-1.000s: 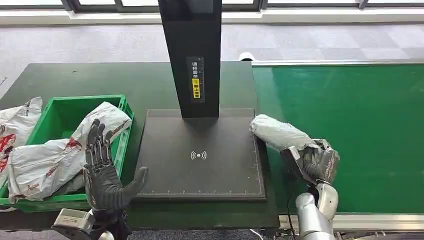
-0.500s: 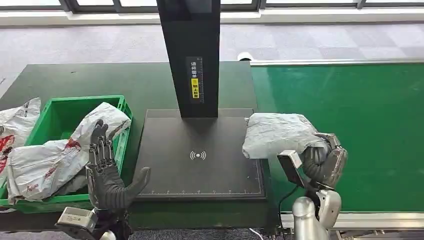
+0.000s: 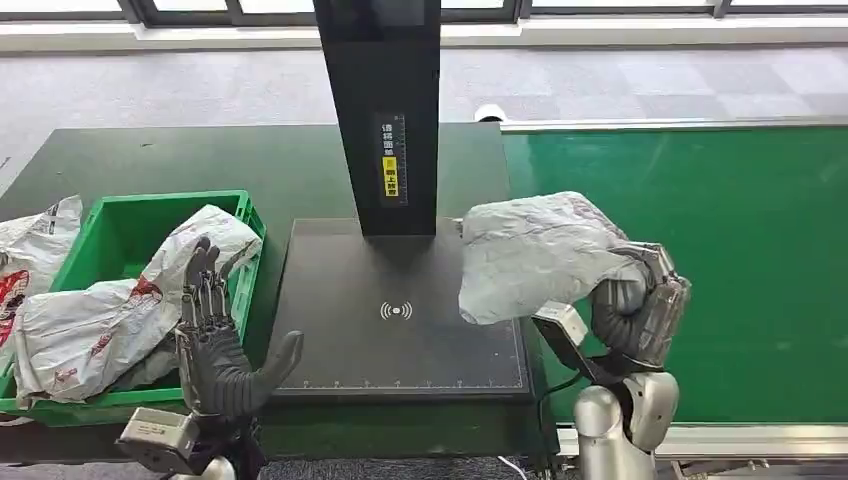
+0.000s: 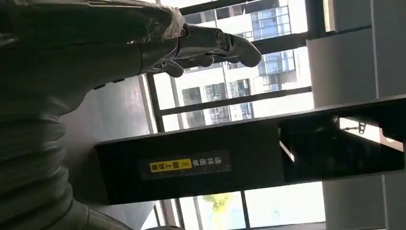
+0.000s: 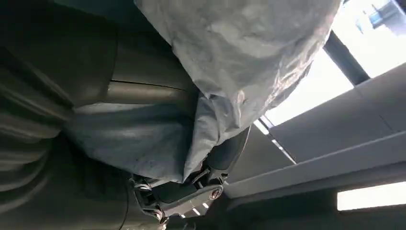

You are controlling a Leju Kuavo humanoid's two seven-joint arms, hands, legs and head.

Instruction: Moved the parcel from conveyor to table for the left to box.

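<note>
Left hand [image 4: 143, 52] before black column [image 4: 249, 160]

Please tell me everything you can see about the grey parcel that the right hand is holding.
The parcel is a soft, pale grey plastic mailer bag, wrinkled and slightly shiny, with no label visible. The right hand grips it from below at one end, so it is lifted and juts out toward the black scanner plate, overhanging that plate's right edge beside the green conveyor. In the right wrist view its loose folds drape over the hand's fingers. Nothing else touches it.
</note>
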